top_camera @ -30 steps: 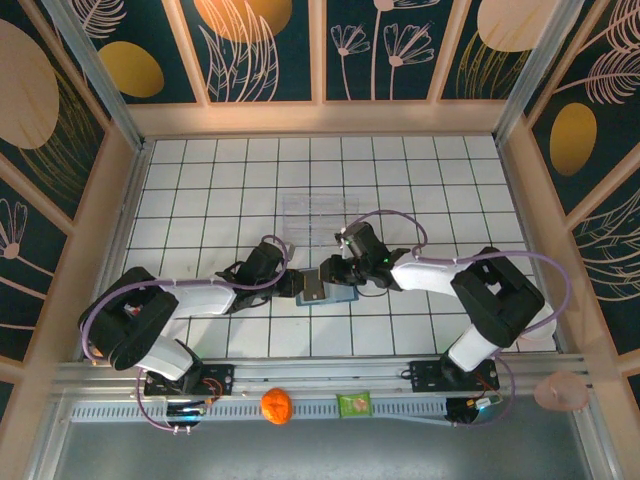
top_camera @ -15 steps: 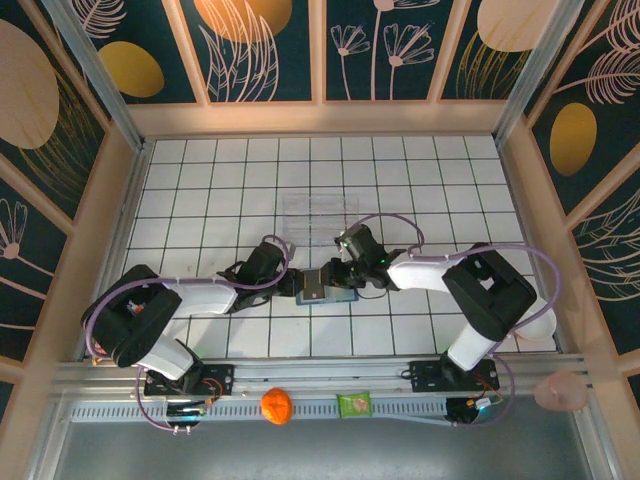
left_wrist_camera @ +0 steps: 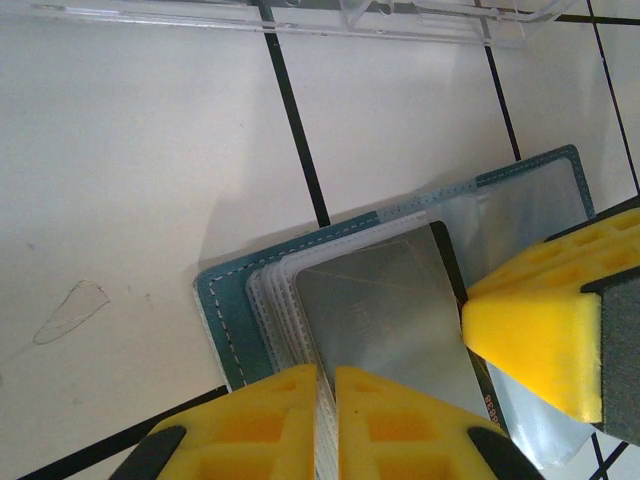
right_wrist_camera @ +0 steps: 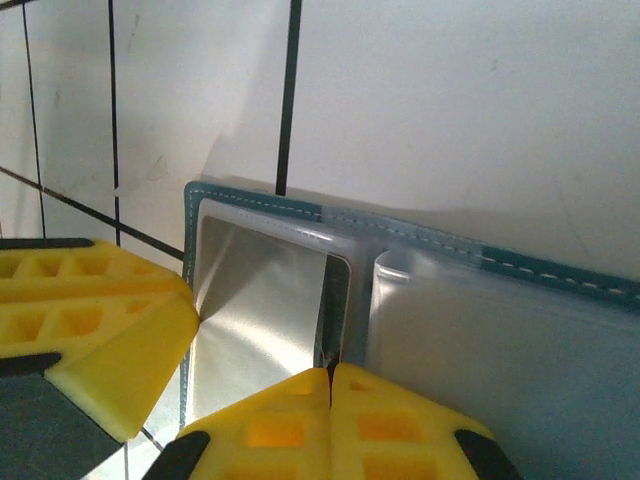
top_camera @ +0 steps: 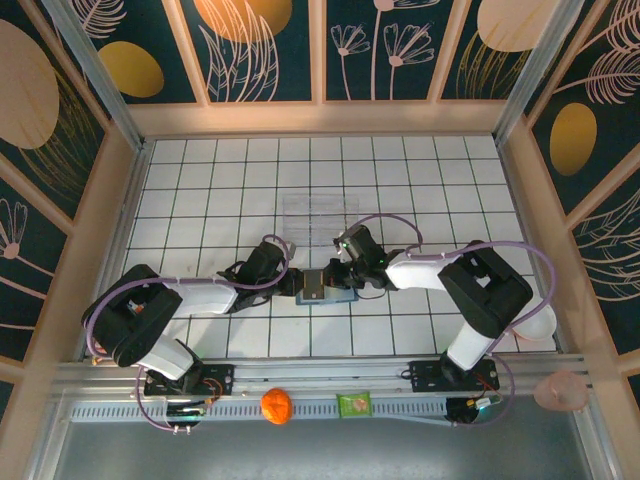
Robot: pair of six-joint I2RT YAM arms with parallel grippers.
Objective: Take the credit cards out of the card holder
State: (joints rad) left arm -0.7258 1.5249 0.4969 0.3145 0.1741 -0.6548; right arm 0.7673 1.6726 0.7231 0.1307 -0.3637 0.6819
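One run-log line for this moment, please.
left gripper: shut on card holder sleeve | right gripper: shut on credit card edge | credit card not yet out

Both arms stretched forward, elbows out, wrists low and turned inward. Left gripper and right gripper tip-to-tip, near; both pinched closed.

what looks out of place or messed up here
Nothing looks spilled or damaged. The open teal-blue folding card holder has fanned clear sleeves with a shiny grey credit card on top. Oddest: a round orange object and a small green packet lying on the near metal ledge.
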